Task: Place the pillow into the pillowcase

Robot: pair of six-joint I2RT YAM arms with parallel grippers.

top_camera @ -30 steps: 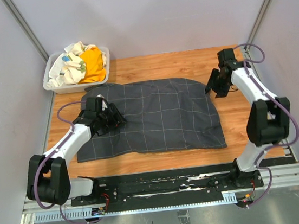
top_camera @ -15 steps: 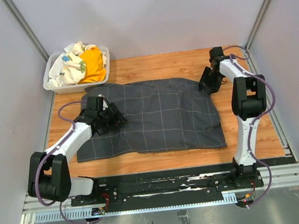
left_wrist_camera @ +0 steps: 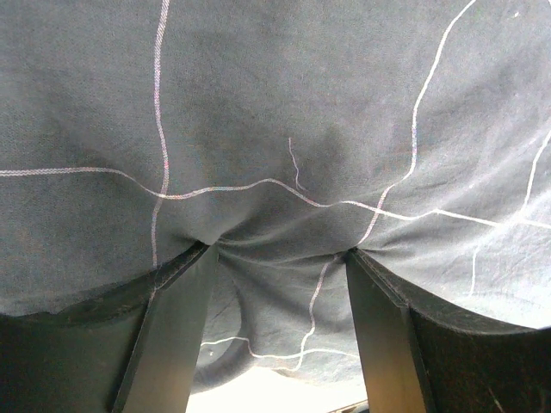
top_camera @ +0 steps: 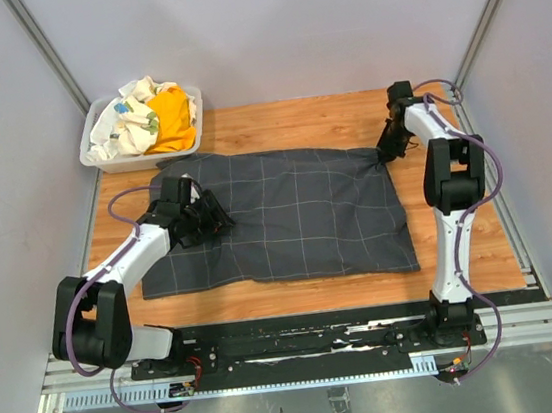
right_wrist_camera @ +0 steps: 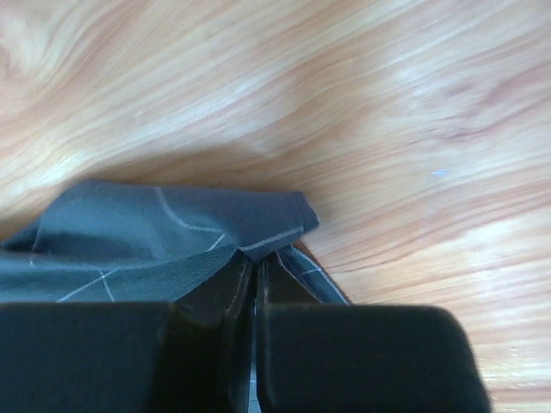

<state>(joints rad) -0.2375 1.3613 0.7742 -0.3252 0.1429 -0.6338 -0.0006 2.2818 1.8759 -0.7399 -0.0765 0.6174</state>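
Right gripper (top_camera: 387,152) is brought from beside the pillowcase (top_camera: 293,219) onto its far right corner. Jaws, apart a second ago, are now clamped on that corner.

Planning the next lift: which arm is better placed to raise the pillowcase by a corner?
Probably right. The right gripper is shut on the far right corner of the pillowcase; the left gripper stands open, pressing down on the cloth near its left end.

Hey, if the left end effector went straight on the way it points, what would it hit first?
The pillowcase: its fabric is bunched right against the left end effector; what lies beneath is hidden.
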